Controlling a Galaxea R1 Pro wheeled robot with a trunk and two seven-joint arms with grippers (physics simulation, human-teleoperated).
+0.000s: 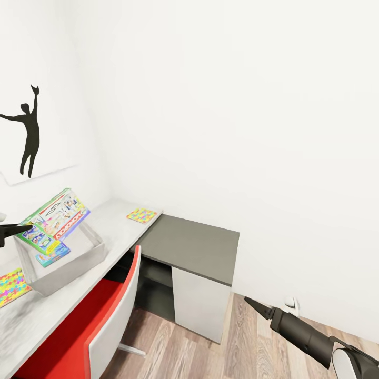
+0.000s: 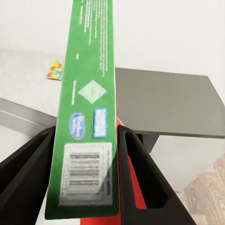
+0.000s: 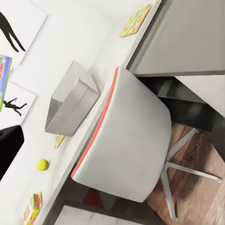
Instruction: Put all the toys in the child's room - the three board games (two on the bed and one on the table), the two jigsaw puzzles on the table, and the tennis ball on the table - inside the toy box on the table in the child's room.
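My left gripper [image 1: 18, 230] is shut on the edge of a board game [image 1: 52, 218] with a white-green printed lid, held tilted over the light grey toy box [image 1: 92, 257]. Its green underside [image 2: 86, 117] sits between my fingers [image 2: 140, 173]. A blue board game [image 1: 52, 256] lies inside the box. One jigsaw puzzle [image 1: 142, 216] lies at the table's [image 1: 31, 321] far end, another [image 1: 11, 287] beside the box. In the right wrist view, the tennis ball [image 3: 42, 164] and a colourful board game [image 3: 30, 212] sit farther along the table. My right gripper [image 1: 252, 303] hangs open, low over the floor.
A red and white swivel chair [image 1: 108, 321] is pushed against the table's front edge. A lower dark grey cabinet [image 1: 195, 242] adjoins the table's end. A dancer-silhouette picture [image 1: 26, 137] hangs on the white wall. Wood-plank floor [image 1: 252, 347] lies under my right arm.
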